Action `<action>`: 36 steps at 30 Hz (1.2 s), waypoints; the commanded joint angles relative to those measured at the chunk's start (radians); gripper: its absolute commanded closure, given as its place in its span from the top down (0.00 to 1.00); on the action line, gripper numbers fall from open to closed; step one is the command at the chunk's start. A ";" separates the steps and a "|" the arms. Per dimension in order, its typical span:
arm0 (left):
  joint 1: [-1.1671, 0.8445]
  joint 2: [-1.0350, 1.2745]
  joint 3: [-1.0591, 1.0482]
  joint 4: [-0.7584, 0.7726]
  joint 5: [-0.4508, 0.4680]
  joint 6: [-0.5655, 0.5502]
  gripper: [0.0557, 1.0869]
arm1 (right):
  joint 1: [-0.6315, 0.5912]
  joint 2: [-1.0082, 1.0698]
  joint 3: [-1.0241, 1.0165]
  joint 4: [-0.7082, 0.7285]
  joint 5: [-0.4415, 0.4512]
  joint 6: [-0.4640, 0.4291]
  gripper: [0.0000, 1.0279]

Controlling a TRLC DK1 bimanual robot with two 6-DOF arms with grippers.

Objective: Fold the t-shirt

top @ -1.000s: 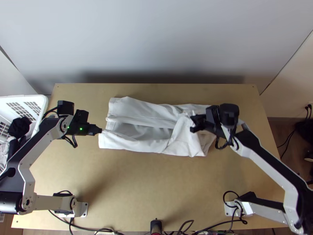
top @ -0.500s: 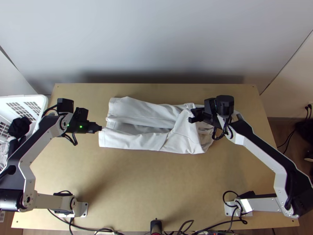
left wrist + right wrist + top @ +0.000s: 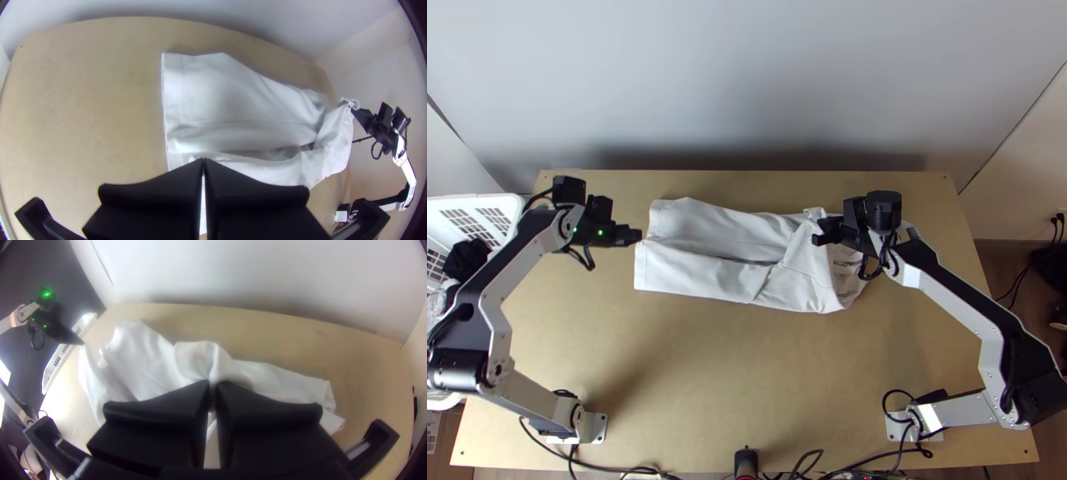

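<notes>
You had the white t-shirt (image 3: 699,268) stretched across the middle of the table (image 3: 747,384), partly doubled over. Your left gripper (image 3: 637,237) was closed on its near layer by the straight end; your right gripper (image 3: 818,239) was clamped on a raised pinch towards the bunched end. The fabric looked light, soft and limp, likely to sag between holds, so the straight end's corners seemed your surest grip, pinched deep enough to catch every layer.

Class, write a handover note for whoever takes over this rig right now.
Left gripper: shut on the t-shirt at one end.
Right gripper: shut on it toward the other end.
T-shirt: a long, rumpled strip across the table, raised where held.
Done: both grips taken; layers partly overlap.
To do: probably lay the held parts down, release, flatten, finish folding.
</notes>
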 commanded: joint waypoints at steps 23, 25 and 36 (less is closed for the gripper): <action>-0.004 0.169 0.176 -0.008 -0.029 -0.014 0.04 | -0.044 0.179 0.126 0.008 0.067 0.025 0.03; -0.007 0.171 0.174 -0.011 -0.030 -0.016 0.04 | -0.037 0.202 0.155 0.008 0.070 0.025 0.03; -0.010 0.188 0.171 -0.012 -0.061 -0.021 0.04 | -0.017 0.353 0.275 -0.009 0.100 0.046 0.03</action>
